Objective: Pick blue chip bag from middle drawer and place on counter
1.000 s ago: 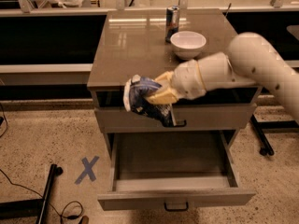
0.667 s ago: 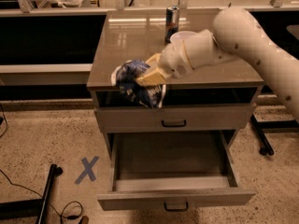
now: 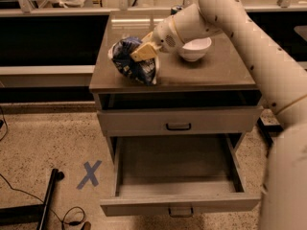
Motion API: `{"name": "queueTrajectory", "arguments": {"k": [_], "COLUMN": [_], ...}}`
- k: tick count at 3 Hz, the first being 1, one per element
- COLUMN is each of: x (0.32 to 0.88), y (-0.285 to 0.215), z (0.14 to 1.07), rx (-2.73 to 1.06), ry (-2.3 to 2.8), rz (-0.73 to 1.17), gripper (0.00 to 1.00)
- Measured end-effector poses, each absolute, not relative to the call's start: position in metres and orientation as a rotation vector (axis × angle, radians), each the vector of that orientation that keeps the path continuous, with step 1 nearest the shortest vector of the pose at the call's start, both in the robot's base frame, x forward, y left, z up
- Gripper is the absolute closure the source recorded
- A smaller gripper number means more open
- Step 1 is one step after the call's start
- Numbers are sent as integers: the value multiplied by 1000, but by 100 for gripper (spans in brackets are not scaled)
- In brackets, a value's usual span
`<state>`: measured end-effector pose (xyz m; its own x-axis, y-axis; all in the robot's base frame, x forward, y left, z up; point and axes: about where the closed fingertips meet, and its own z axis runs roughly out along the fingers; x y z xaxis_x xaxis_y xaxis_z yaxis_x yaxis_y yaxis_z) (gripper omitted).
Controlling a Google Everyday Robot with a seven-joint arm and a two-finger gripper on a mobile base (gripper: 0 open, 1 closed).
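Observation:
My gripper (image 3: pixel 142 52) is shut on the blue chip bag (image 3: pixel 130 60), a crinkled dark-blue foil bag with white markings. It holds the bag over the front left part of the counter (image 3: pixel 206 73), the glossy grey-brown top slab. The bag's lower edge is at or just above the slab; I cannot tell if it touches. The middle drawer (image 3: pixel 177 202) below is pulled wide open and its inside shows empty. My white arm (image 3: pixel 249 37) reaches in from the right.
A white bowl (image 3: pixel 194 48) stands on the counter behind the arm, with a dark can partly hidden behind the arm at the back. The drawer above (image 3: pixel 178 120) is closed. A blue tape X (image 3: pixel 89 174) marks the floor to the left, near a black stand and cables.
My gripper has lifted the blue chip bag from in front of the cabinet's upper opening up and back over the counter's front left part.

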<state>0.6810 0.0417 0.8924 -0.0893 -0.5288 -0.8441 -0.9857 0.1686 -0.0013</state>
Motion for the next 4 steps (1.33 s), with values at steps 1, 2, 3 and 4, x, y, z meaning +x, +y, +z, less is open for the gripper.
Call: {"name": "queueTrajectory", "arguments": {"k": [1,2,3,4], "x": [707,718,718,718], "y": [46,47,51,54], "z": [901,912,911,909], "rx": [-1404,-1419,-1431,-1435], "ry": [1667,1536,1524,1522], "rz": [795,708,705,710], "gripper": [84,61,37,14]}}
